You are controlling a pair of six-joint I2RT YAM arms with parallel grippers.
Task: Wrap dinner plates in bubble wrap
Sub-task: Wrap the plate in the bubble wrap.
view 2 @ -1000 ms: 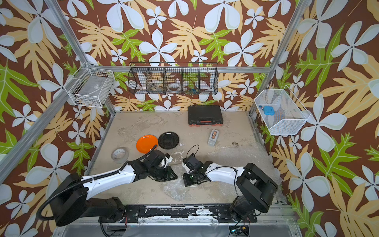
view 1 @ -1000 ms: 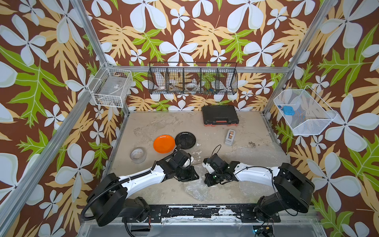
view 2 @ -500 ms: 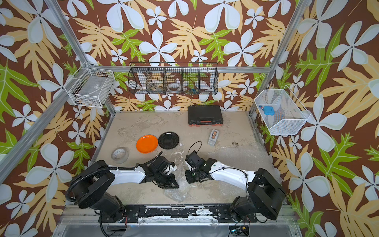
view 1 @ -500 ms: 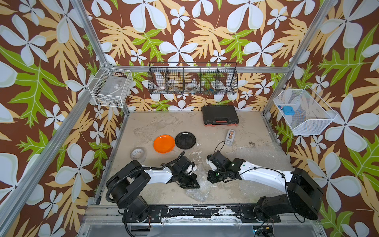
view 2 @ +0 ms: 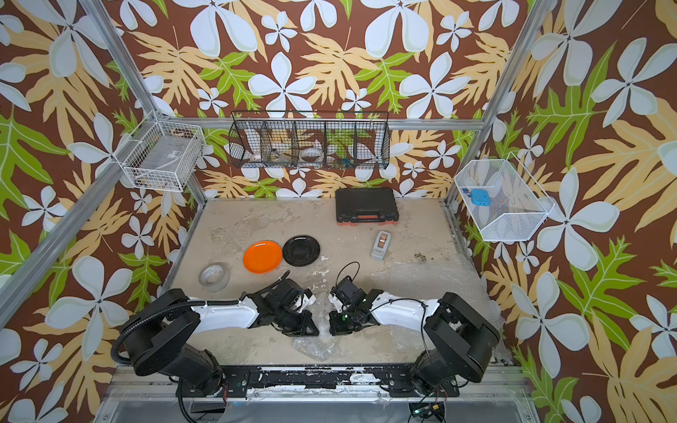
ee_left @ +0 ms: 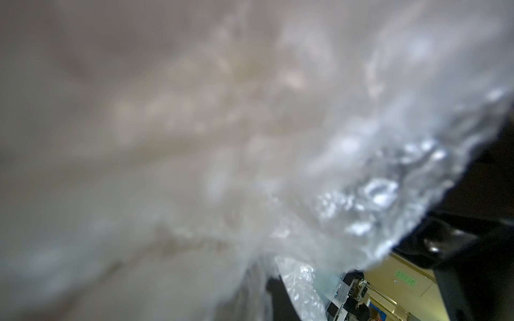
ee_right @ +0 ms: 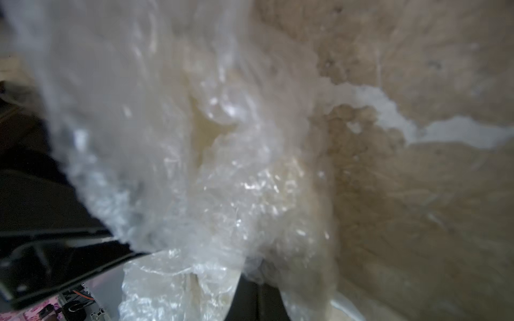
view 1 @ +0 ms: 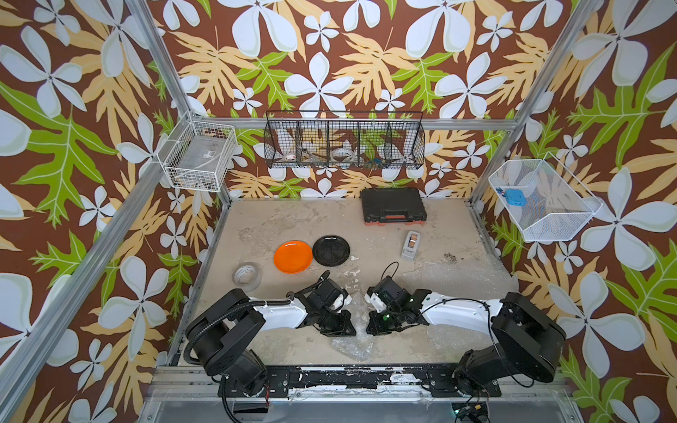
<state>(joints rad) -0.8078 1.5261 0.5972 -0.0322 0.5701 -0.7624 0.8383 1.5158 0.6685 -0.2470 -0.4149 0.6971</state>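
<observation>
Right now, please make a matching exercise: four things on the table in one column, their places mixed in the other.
1. orange plate
2. black plate
3. tape roll
4. black case

A. by the back wall
B. farthest to the left
C. between the tape roll and the black plate
D. between the orange plate and the grey dispenser

Pairs: 1-C, 2-D, 3-B, 4-A.

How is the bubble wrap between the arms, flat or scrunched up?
Scrunched. The bubble wrap sits in a crinkled heap with raised folds, not spread flat; both wrist views show it crumpled.
</observation>
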